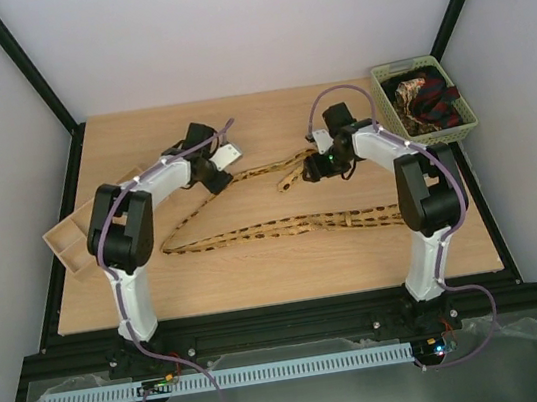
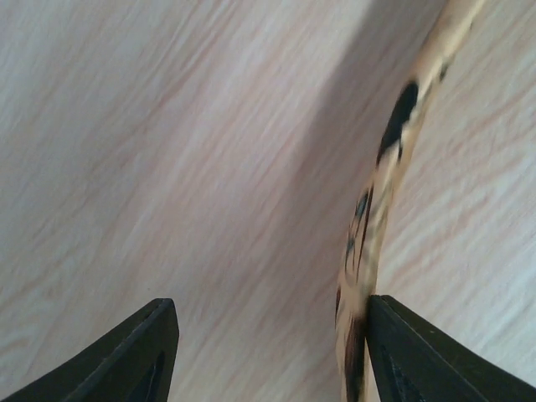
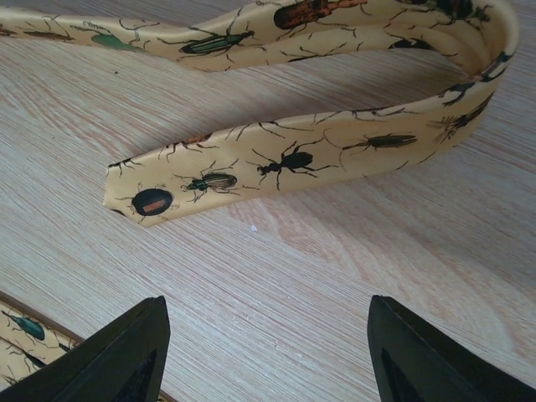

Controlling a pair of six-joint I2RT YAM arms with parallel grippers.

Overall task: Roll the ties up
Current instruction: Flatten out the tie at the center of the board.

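Count first: one yellow tie [image 1: 283, 227] is spread on the table [image 1: 360, 268]. There's also a tangled pile of ties [image 1: 423, 99] in one green basket [image 1: 438, 137] at about 2 o'clock on the tabletop. I can see dark red, black and a cream pattern in there, but it's too jumbled to count them. One wooden tray [image 1: 69, 253] sits at the 9 o'clock edge. Two pincers, one per arm.

From above, the yellow tie has a long stretch lying across the middle of the table from 9 to 3 o'clock. At the 9 o'clock end it doubles back and climbs toward 12, passing the left pincer [image 1: 222, 174] and ending near the right pincer [image 1: 316, 169]. Up close the print is beetles and other bugs.

In the left wrist view, that pincer's fingers [image 2: 126, 356] are wide apart with the tie between them. The tie stands on edge right against the inner side of the finger at 4 o'clock and looks to be touching it. From there it runs off toward 1 o'clock.

The right pincer's fingers [image 3: 126, 352] are spread too and gripping nothing. The tie's narrow end lies flat on the wood at 11 o'clock from the gap, apart from both fingers. It curls into a fold at 2 o'clock and heads back to 11. Another bit of the same tie peeks out at 8 o'clock, just beside that finger.
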